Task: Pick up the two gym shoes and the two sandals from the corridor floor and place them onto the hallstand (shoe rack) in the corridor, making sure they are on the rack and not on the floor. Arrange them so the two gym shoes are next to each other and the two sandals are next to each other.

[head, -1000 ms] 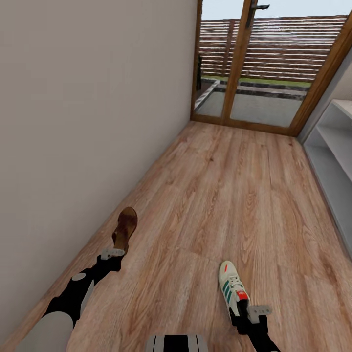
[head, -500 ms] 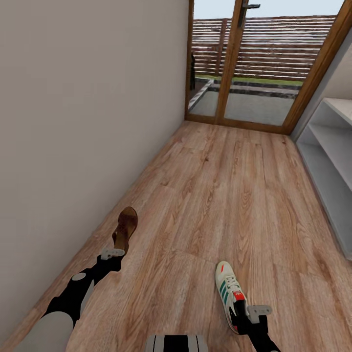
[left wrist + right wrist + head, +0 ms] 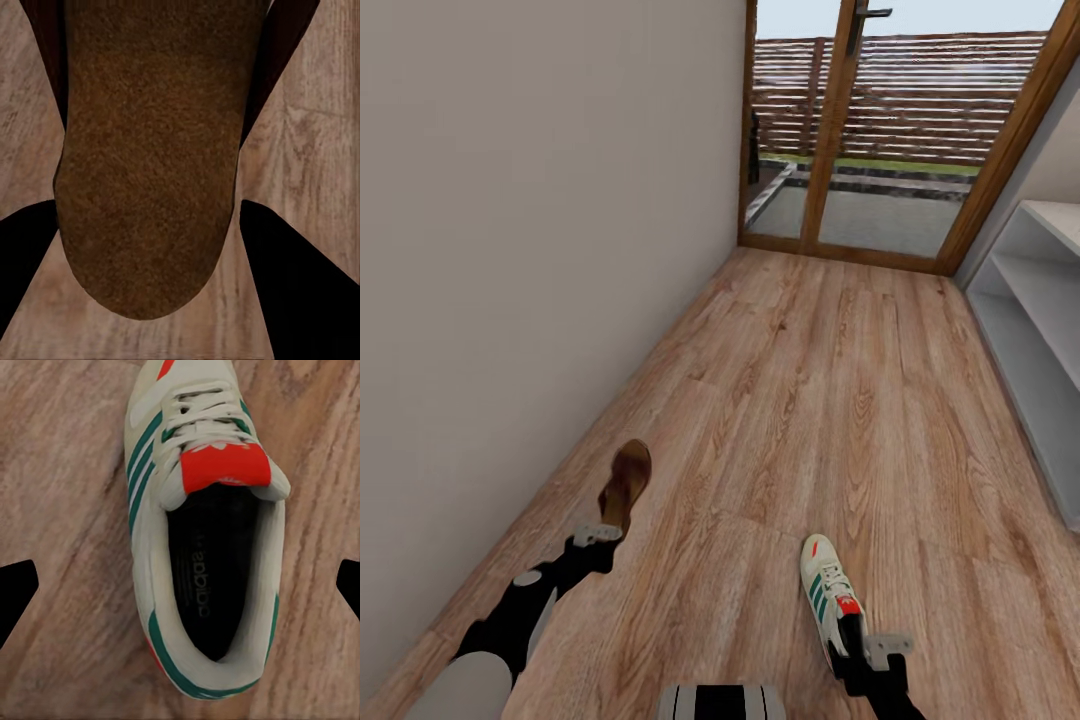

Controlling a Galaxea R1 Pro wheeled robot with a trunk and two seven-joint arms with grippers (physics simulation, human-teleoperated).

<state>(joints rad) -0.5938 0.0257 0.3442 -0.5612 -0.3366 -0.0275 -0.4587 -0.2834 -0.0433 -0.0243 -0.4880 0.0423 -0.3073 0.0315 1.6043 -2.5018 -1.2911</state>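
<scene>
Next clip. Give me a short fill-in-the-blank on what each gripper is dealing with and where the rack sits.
1. The left gripper is at a brown ____.
2. The shoe under the right gripper has side stripes coloured ____.
3. In the head view, the light-grey hallstand stands along the ____ side of the corridor floor.
4. The gym shoe has a tongue patch coloured ____.

Missing words: sandal; green; right; red-orange
</scene>
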